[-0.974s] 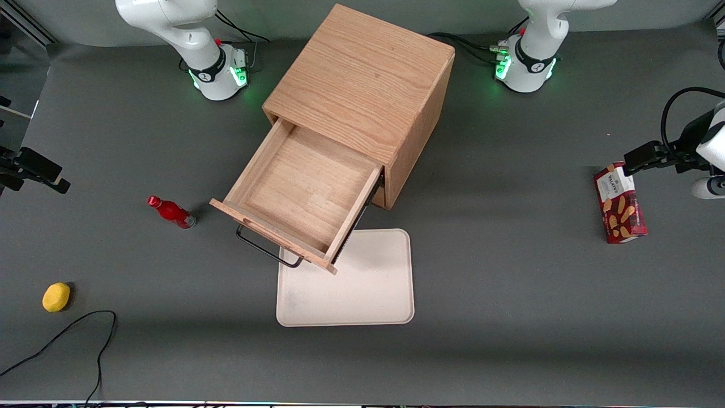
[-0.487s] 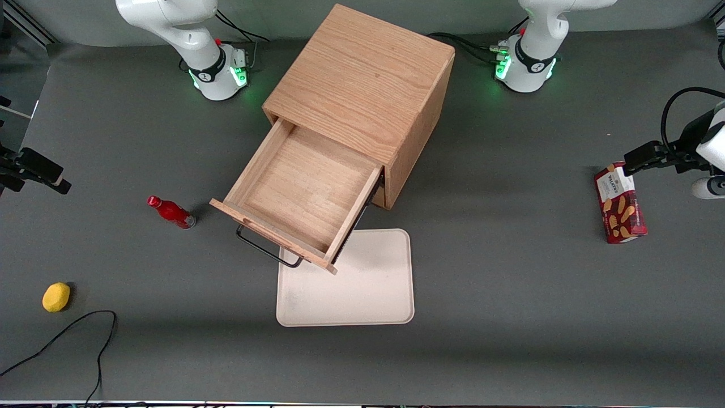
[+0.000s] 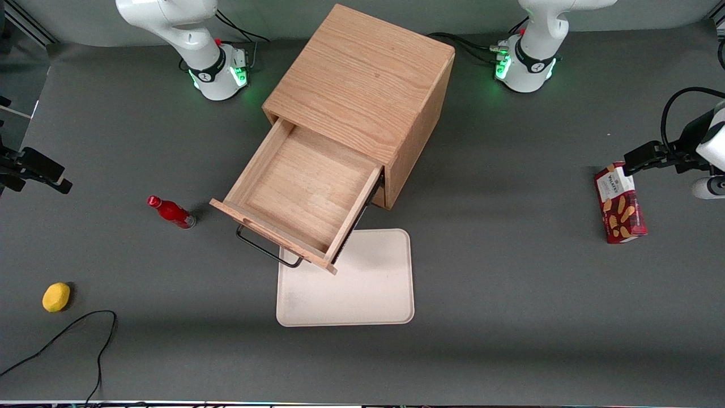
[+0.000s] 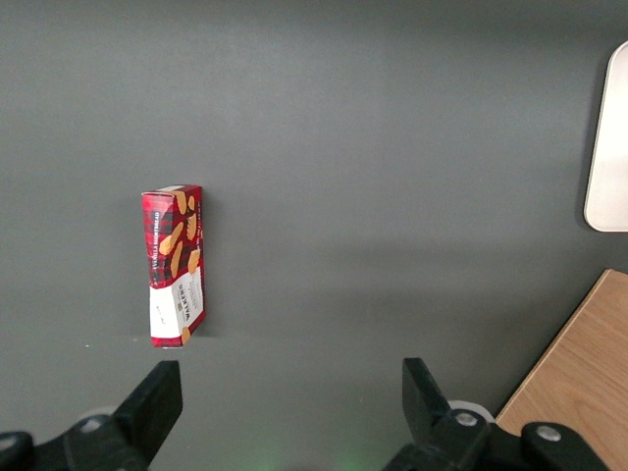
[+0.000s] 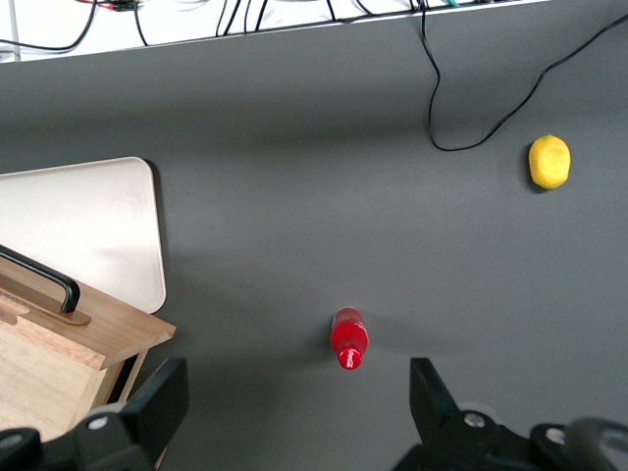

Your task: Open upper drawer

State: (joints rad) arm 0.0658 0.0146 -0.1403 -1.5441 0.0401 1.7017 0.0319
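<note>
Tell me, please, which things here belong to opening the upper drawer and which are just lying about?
Job: upper drawer, pulled out; gripper, fingers open, above the table near the red bottle.
Lying about: red bottle, lemon, tray, biscuit box.

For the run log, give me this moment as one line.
task: open upper drawer | upper drawer: pulled out, empty | hand: open, holding nothing, above table near red bottle | tray: in front of cabinet

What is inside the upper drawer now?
Nothing: the open upper drawer shows a bare wooden floor. Its part inside the cabinet is hidden. The open gripper hangs above the red bottle.
</note>
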